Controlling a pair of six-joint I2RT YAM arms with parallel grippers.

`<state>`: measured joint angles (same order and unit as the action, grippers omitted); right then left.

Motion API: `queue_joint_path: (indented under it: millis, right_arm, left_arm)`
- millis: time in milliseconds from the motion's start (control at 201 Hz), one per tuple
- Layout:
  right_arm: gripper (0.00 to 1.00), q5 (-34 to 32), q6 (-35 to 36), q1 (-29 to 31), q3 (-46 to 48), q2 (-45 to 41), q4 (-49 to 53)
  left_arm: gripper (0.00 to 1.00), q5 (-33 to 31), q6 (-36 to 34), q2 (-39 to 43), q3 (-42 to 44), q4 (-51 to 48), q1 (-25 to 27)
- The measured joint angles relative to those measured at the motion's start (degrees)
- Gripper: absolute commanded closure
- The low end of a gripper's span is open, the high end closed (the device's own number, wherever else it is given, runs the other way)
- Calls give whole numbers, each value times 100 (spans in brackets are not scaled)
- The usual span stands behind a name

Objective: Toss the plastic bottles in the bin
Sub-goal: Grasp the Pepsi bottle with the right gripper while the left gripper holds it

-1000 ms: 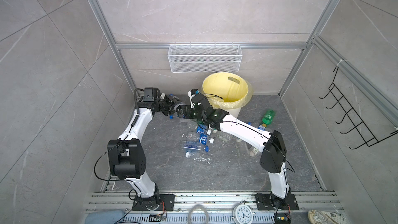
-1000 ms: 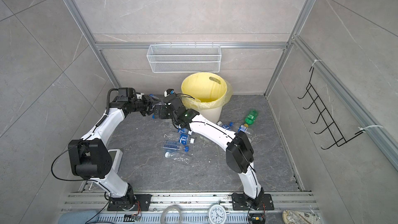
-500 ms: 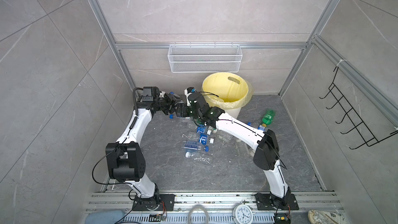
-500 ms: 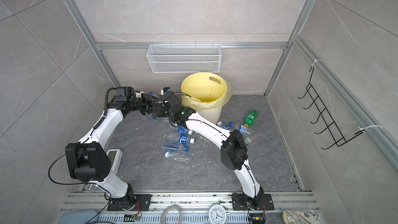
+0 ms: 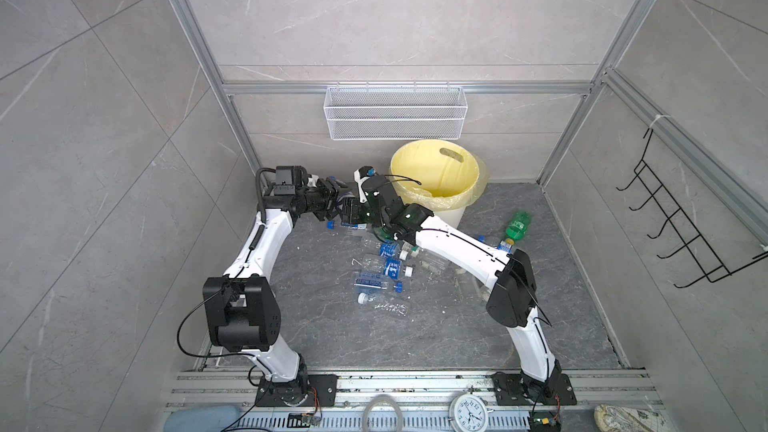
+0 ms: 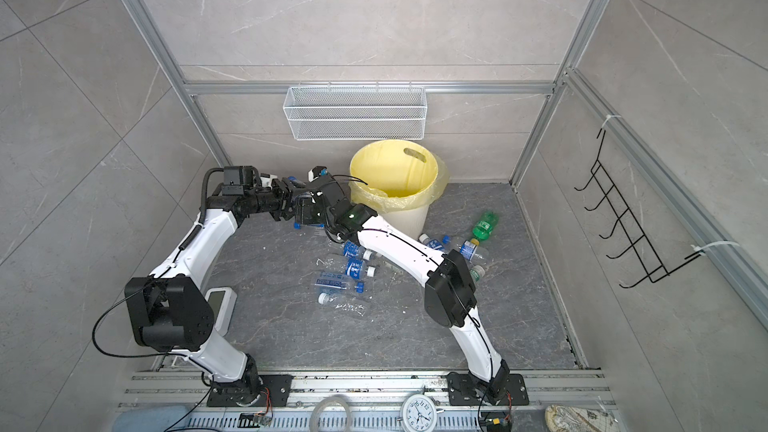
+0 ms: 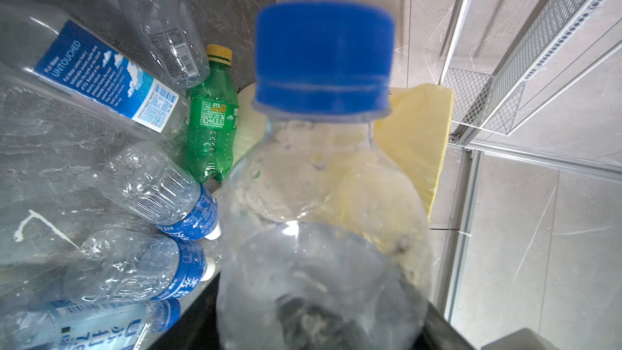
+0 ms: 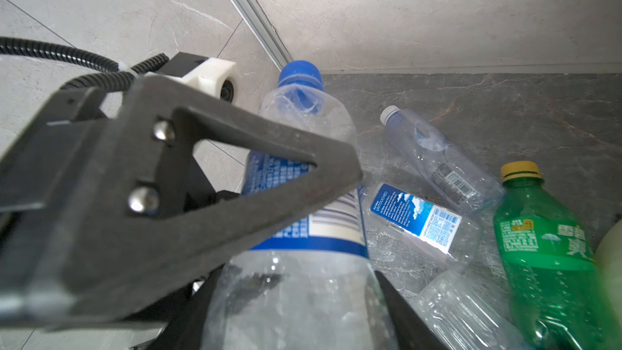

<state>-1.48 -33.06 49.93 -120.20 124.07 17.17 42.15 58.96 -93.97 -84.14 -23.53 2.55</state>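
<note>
Right arm [image 5: 457, 247] has pushed in closer to the left arm [image 5: 266, 243] over the last second, so both pincers now meet just left of the bin [image 5: 440, 168]. That's a round cream bucket lined with a thin see-through yellow bag [image 5: 478, 184].

Hanging between them, off the floor [image 5: 415, 338], is a clear crinkly bottle [image 7: 323, 180] with a blue cap [image 7: 323, 55] and a blue-and-white label [image 8: 336, 230]. The right pincer [image 8: 298, 284] has its dark fingers snug against both sides of the bottle's lower body, so it's gripping it.

The left pincer [image 7: 319, 311] is murkier. One flat, matte, triangle-shaped finger [image 8: 202, 180] lies across the label, but I can't tell if it's squeezing or loose.

The other bottles [image 5: 384, 268] lie scattered on the dark stone-look floor in front of the bin, mostly clear dented plastic with blue labels. A glossy green bottle [image 8: 545, 247] with a yellow cap lies near the bin's foot. A white wire mesh basket [image 5: 395, 118] hangs on the wall above the bin.
</note>
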Motion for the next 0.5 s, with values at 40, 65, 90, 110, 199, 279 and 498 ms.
queue_joint_path:
  millis: [40, 65, 90, 110, 199, 279, 498]
  right_arm:
    - [58, -2, -2, -7, 0, 0, -11]
    - [59, -2, -4, -11, 13, -9, -33]
    - [59, 0, -9, -15, 42, -26, -55]
    - [59, -2, -20, -22, 74, -44, -76]
    - [61, -31, -22, -39, 238, -140, -94]
    - [61, -68, -22, -68, 393, -212, -70]
    - [62, -186, -15, -192, 763, -424, 151]
  left_arm:
    - [26, -4, -2, 0, -61, -57, 7]
    - [24, -13, -2, 0, -92, -76, 7]
    - [21, -15, -2, 0, -125, -94, 9]
    - [19, -9, -2, 0, -140, -101, 9]
    - [6, -11, 2, 0, -203, -138, 11]
    - [0, -7, 26, 2, -225, -129, 20]
    - [0, -15, 24, 28, -328, -153, 31]
